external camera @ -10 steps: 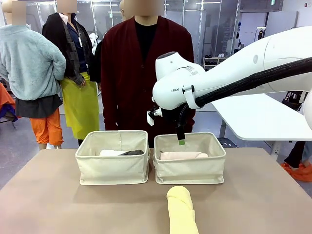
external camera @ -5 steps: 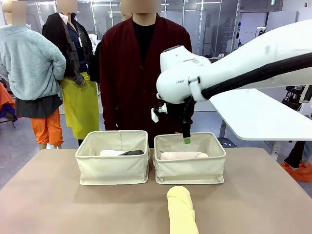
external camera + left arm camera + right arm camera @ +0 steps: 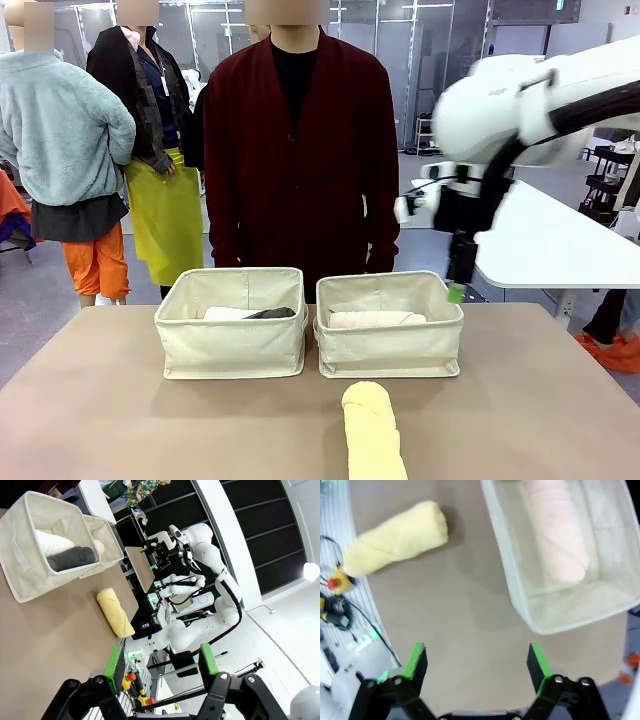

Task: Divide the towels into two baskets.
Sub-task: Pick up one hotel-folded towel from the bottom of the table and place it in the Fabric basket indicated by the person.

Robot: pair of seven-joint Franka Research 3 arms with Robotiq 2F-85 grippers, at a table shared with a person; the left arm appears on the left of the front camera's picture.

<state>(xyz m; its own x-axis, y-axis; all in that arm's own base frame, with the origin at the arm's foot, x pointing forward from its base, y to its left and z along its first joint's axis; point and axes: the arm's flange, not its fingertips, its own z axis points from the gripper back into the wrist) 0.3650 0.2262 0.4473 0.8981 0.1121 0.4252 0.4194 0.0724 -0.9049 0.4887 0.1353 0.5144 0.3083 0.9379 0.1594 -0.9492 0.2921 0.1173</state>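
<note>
Pink towel (image 3: pixel 555 530) lies in a basket (image 3: pixel 580 611) just beyond the right gripper (image 3: pixel 476 655), whose fingers stand spread and empty, with the yellow towel (image 3: pixel 395 537) left of it.

Brown table (image 3: pixel 80 400), person in maroon cardigan (image 3: pixel 300 160) behind it, white table (image 3: pixel 550 250) at right

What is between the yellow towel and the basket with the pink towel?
Nothing, just bare brown table between the yellow towel and the basket holding the pink towel, clearest in the right wrist view.
</note>
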